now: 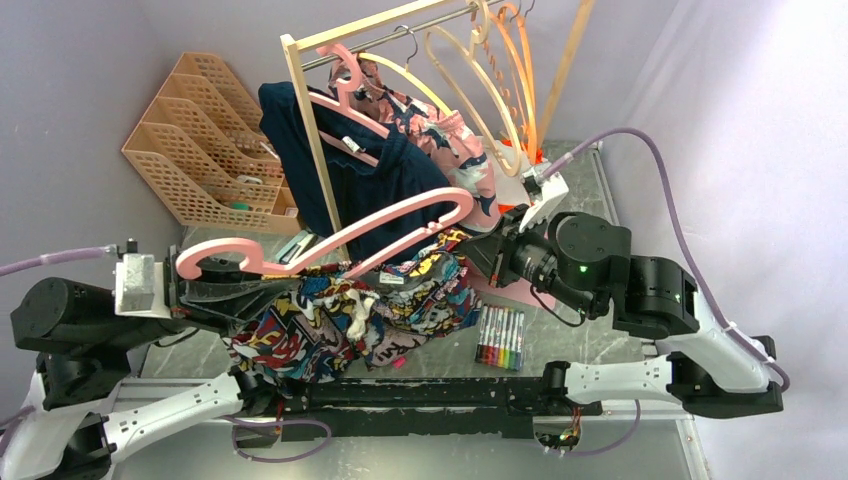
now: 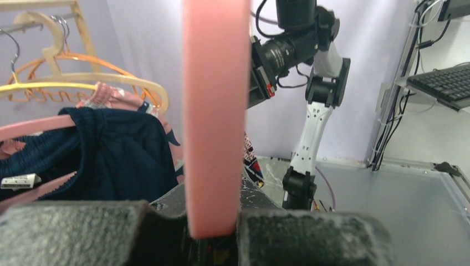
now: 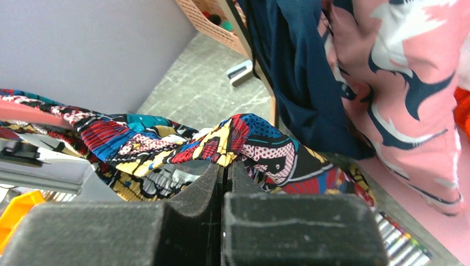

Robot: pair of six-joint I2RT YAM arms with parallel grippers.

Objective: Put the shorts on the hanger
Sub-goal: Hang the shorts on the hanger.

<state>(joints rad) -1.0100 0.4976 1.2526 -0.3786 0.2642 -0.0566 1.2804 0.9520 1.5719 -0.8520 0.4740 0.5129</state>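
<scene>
At the far left, a tan plastic lattice file organiser (image 1: 200, 140) stands against the wall on the grey marbled table (image 1: 610, 345). In front of it the left claw (image 2: 213, 219) is clamped on the large pale-pink plastic clothes hanger (image 2: 213, 111), its dark foam pads pressed against both sides of the pink bar near the thick hook. The hanger is held off the table and slants away to the right, its curved end lying just beside the right claw. The multicoloured comic-print shorts (image 1: 330, 315) hang in the air below the hanger, between the two arms. Their white drawstring shows near the middle, and their upper right edge rises toward the hanger's lower crossbar. Behind them stands a wooden garment rack with a metal rail (image 1: 310, 130). It carries a plain navy garment (image 1: 400, 180), a pink garment with a navy-and-white pattern (image 1: 460, 150), cream hangers (image 1: 450, 60) and orange hangers (image 1: 515, 70). A pack of coloured marker pens (image 1: 500, 338) lies on the table just right of the shorts. The right claw (image 3: 224, 183) is closed tight, pads together, pinching a thin fold of the shorts' printed fabric at its tips
</scene>
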